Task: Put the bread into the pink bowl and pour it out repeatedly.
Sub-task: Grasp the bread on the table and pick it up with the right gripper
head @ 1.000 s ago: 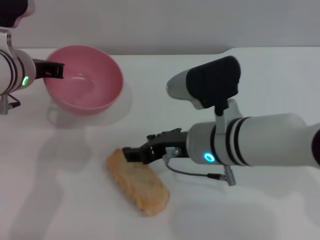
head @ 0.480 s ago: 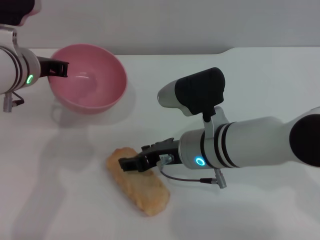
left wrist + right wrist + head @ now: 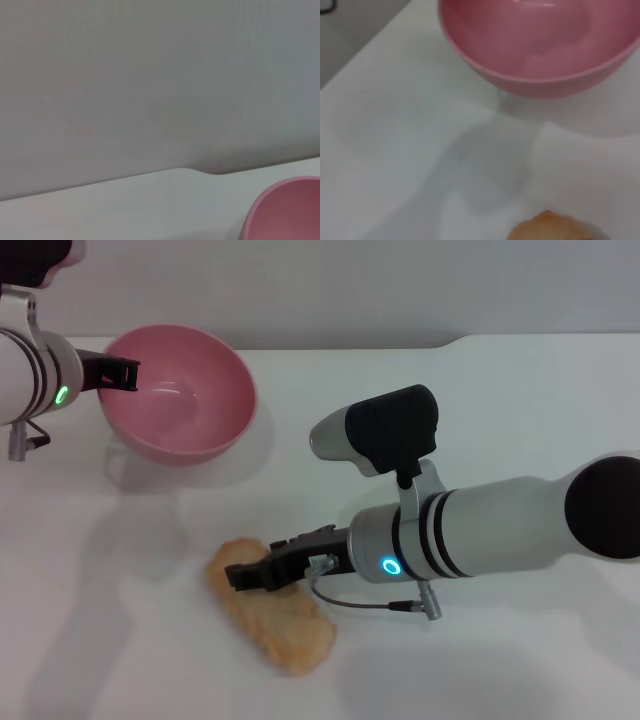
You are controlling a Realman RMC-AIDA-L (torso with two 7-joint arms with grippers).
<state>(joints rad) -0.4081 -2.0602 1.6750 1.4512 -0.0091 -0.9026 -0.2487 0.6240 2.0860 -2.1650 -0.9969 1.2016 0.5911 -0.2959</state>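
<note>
At the desk's far left corner, the left gripper is gripping the near-left rim of the pink bowl, its claw closed narrow on that rim; the bowl is tilting slightly and holding nothing. Nearer the front edge, left of centre, the bread is lying flat, pale tan face up, well apart from the bowl. The right gripper is reaching over the loaf's far end, touching its top; whether its claw is wide or narrow, I cannot tell.
</note>
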